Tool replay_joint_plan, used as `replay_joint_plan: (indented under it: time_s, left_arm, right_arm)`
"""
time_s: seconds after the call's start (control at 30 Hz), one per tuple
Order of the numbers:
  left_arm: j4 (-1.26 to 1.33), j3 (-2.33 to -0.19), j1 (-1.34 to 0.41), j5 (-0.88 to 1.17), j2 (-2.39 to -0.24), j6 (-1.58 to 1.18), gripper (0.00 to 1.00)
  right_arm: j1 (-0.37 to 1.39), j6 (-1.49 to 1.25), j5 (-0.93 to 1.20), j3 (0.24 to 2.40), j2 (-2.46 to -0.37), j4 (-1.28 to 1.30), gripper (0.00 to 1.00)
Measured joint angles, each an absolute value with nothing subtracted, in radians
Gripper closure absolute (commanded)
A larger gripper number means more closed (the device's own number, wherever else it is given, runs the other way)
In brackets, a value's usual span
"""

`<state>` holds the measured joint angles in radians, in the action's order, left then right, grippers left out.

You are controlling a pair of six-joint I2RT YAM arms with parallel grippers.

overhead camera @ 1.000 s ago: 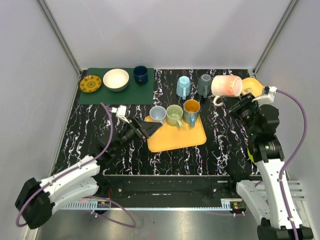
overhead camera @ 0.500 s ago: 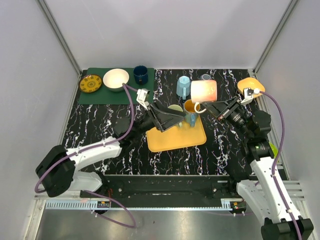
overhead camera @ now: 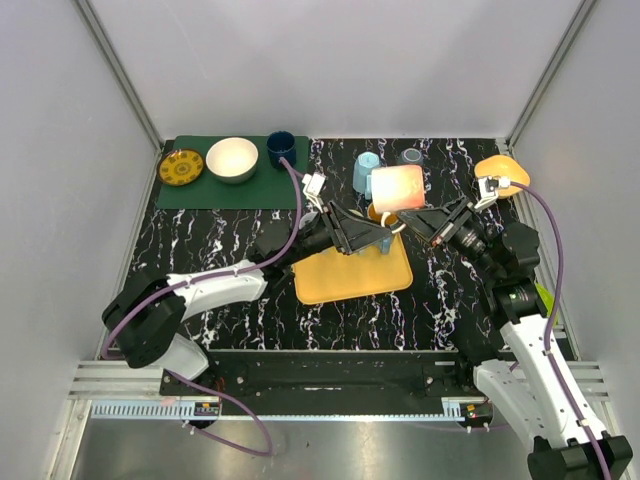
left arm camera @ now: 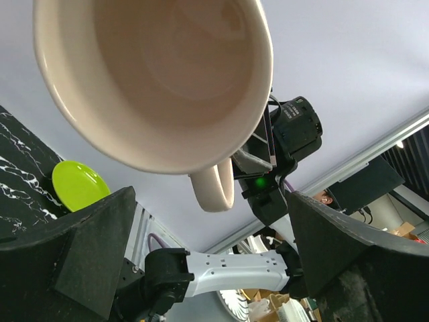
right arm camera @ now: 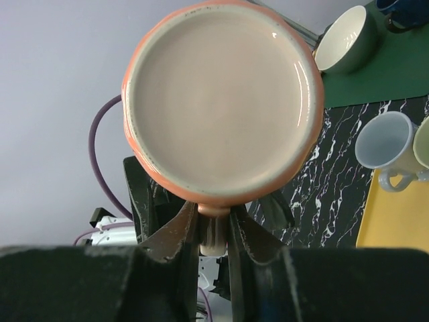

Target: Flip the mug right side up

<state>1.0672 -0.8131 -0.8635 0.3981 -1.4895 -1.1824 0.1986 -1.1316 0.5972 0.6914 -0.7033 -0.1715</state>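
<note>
The pink-orange mug (overhead camera: 398,187) hangs in the air over the back of the yellow tray (overhead camera: 345,280), tipped on its side. My right gripper (overhead camera: 418,222) is shut on its handle (right arm camera: 214,231). The right wrist view faces the mug's flat base (right arm camera: 221,100). My left gripper (overhead camera: 375,237) is open just left of and below the mug, not touching it. In the left wrist view the mug's cream mouth (left arm camera: 154,74) faces the camera from above. The mug's handle (left arm camera: 213,189) hangs between and beyond the dark left gripper's fingers (left arm camera: 87,258).
A light blue mug (overhead camera: 366,172) and a grey mug (overhead camera: 411,157) stand behind the held one. Other mugs on the tray are mostly hidden by the arms. An orange dish (overhead camera: 500,168) is at back right. A green mat (overhead camera: 200,190) carries a white bowl (overhead camera: 232,158), a navy cup (overhead camera: 281,149) and a yellow plate (overhead camera: 181,167).
The right arm carried the mug from the back right leftward over the tray. The left arm swung right across the tray to meet it, with its jaws opening wider.
</note>
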Motion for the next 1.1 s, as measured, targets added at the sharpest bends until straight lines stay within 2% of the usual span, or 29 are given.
replay_joint_plan:
  time_s: [0.1, 0.23, 0.27, 0.37, 0.47, 0.53, 0.67, 0.87, 1.1]
  left_arm:
    - [1.061, -0.823, -0.864, 0.398, -1.491, -1.182, 0.13]
    - [1.067, -0.861, -0.864, 0.402, -1.502, -1.188, 0.31]
    - [1.068, -0.870, -0.864, 0.404, -1.509, -1.191, 0.41]
    - [1.072, -0.884, -0.865, 0.408, -1.528, -1.207, 0.57]
    - [1.077, -0.898, -0.868, 0.414, -1.549, -1.223, 0.57]
    - [1.077, -0.907, -0.874, 0.418, -1.555, -1.229, 0.48]
    - [1.085, -0.916, -0.883, 0.422, -1.555, -1.241, 0.46]
    - [1.083, -0.916, -0.883, 0.422, -1.555, -1.266, 0.64]
    - [1.087, -0.916, -0.888, 0.423, -1.556, -1.310, 0.72]
  right_arm:
    - [0.206, -1.132, 0.602, 0.691, -0.703, -0.172, 1.00]
    - [0.212, -1.129, 0.606, 0.692, -0.703, -0.177, 1.00]
    - [0.212, -1.126, 0.605, 0.693, -0.703, -0.183, 1.00]
    - [0.213, -1.118, 0.603, 0.694, -0.699, -0.197, 1.00]
    - [0.215, -1.107, 0.600, 0.694, -0.697, -0.197, 1.00]
    - [0.216, -1.095, 0.596, 0.694, -0.697, -0.194, 1.00]
    - [0.218, -1.065, 0.591, 0.694, -0.695, -0.181, 1.00]
    - [0.225, -1.016, 0.585, 0.693, -0.672, -0.169, 1.00]
    - [0.234, -0.967, 0.586, 0.693, -0.640, -0.162, 1.00]
